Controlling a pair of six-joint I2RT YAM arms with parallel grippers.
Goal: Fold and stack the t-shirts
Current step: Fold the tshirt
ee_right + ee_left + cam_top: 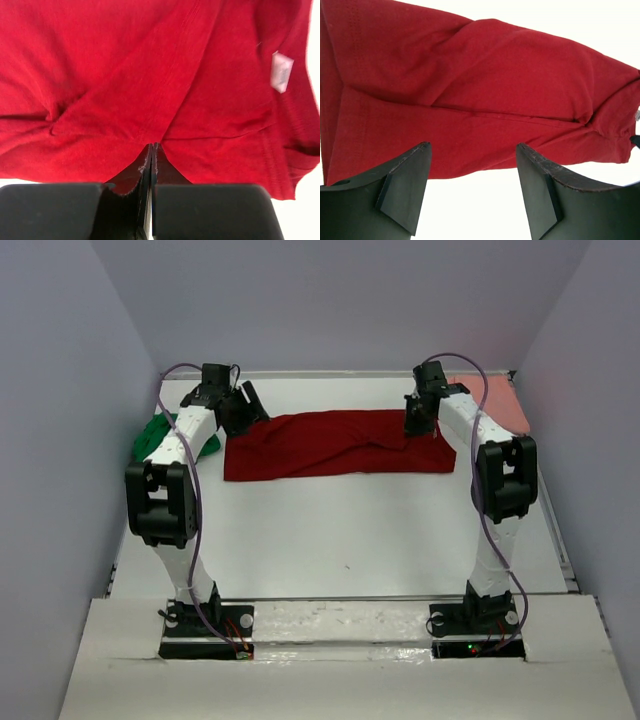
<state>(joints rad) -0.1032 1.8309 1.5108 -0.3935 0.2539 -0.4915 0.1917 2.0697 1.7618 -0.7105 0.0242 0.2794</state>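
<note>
The dark red t-shirt (335, 445) lies folded into a long band across the far half of the table. Its cloth fills the left wrist view (485, 85) and the right wrist view (125, 75). My left gripper (245, 405) hovers open at the shirt's left end. The wide gap between its fingers (472, 147) holds nothing. My right gripper (418, 423) is at the shirt's right end, shut on nothing above the red cloth (152, 145). The green t-shirt (150, 438) lies bunched behind the left arm. The salmon pink t-shirt (495, 400) lies at the far right.
A white label (281, 71) shows inside the red shirt near its collar. Grey walls close in the table on the left, back and right. The white tabletop (340, 530) stretches between the shirt and the arm bases.
</note>
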